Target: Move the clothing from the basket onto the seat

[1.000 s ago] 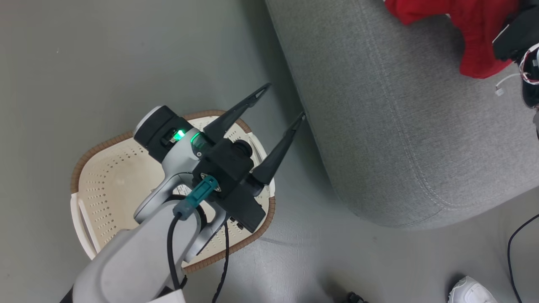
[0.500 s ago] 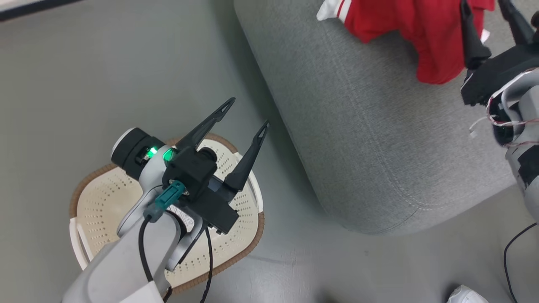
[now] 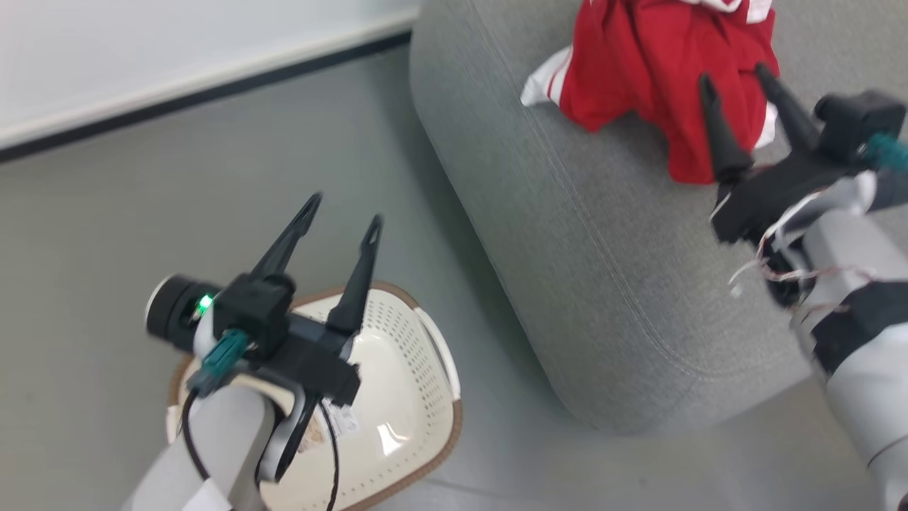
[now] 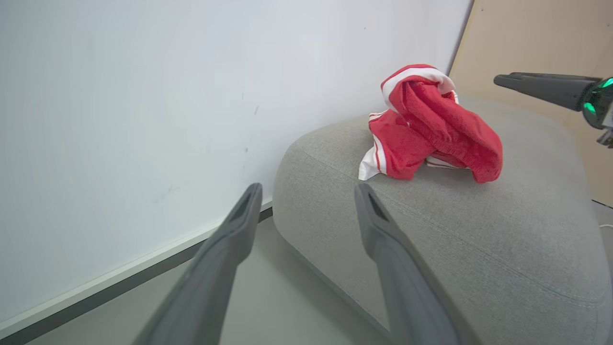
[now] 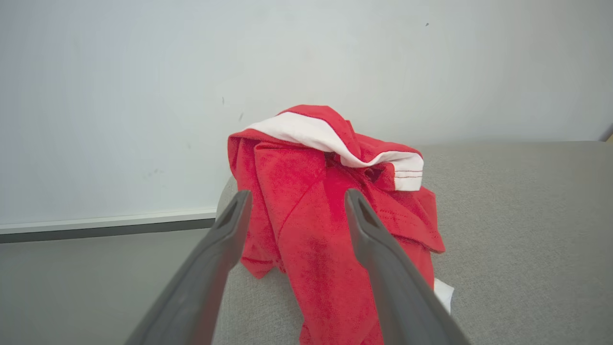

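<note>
The clothing (image 3: 638,64) lies in a crumpled red heap with white stripes on the grey seat (image 3: 603,248). My right gripper (image 3: 733,74) hovers just in front of the heap, open, with nothing between its fingers. Through the right wrist view the clothing (image 5: 306,182) shows beyond my right gripper (image 5: 298,194), resting on the seat (image 5: 517,215). My left gripper (image 3: 342,213) is open and holds nothing above the cream basket (image 3: 418,397), whose visible inside is bare plastic. The left wrist view looks past my left gripper (image 4: 307,189) at the clothing (image 4: 421,129) on the seat (image 4: 479,239).
The basket stands on a grey floor (image 3: 106,248) close to the seat's rounded corner. A white wall with a dark baseboard (image 3: 177,106) runs behind. A tan panel (image 4: 550,38) stands beyond the seat. My left forearm hides part of the basket.
My right gripper has opened and let go of the clothing, which now rests heaped on the seat. The head view has shifted, bringing the wall into view.
</note>
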Controlling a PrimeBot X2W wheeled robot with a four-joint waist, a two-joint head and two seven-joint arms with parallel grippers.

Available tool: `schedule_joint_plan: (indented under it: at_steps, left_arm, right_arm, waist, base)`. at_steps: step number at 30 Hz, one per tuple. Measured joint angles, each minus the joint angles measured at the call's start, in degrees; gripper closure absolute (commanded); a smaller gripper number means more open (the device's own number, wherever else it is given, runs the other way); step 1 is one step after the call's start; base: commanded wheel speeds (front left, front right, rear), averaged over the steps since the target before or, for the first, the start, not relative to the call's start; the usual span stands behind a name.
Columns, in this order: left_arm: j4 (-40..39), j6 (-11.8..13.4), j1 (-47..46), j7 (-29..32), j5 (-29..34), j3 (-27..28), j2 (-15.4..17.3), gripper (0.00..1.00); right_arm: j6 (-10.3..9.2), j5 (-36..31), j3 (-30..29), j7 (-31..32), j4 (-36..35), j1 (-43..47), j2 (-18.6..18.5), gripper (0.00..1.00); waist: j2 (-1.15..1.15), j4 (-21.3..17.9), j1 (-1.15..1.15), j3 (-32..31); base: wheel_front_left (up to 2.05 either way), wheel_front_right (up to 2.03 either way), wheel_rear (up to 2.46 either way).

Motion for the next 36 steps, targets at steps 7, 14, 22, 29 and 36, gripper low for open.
schedule_joint_plan:
  at_steps: [7,14,22,29,36]
  left_arm:
    - [1.98,1.69,6.53,-1.27,-2.85,3.80,0.34,0.00]
    - [2.70,2.71,12.60,-2.20,-4.34,8.08,1.68,0.00]
    - [2.61,3.42,22.24,-2.44,-6.70,12.58,2.93,0.00]
    - [-0.56,3.74,31.20,-2.75,-7.40,15.79,2.71,0.00]
    - [-3.74,4.02,36.12,-2.75,-7.61,17.49,1.65,0.00]
  right_arm:
    - [-0.57,-0.02,-0.51,0.00,-3.55,7.25,1.58,0.00]
    - [-2.13,-0.22,-0.58,0.01,-7.12,15.01,3.03,0.00]
    - [-4.57,-1.14,-1.03,0.01,-12.91,24.80,3.68,0.00]
    - [-7.08,-2.81,-1.55,0.01,-19.85,33.06,3.47,0.00]
    - [-9.21,-3.33,-3.28,0.01,-25.91,39.90,2.58,0.00]
  waist:
    - [0.00,2.93,0.00,-4.73]
    - [0.00,5.97,0.00,-8.87]
    - [0.00,9.61,0.00,-14.90]
    - [-0.01,12.37,-0.01,-19.52]
    - [-0.01,15.15,0.00,-21.84]
  base:
    - [0.00,0.00,0.00]
    - [0.00,0.00,0.00]
    - [0.00,0.00,0.00]
    - [0.00,0.00,0.00]
    - [0.00,0.00,0.00]
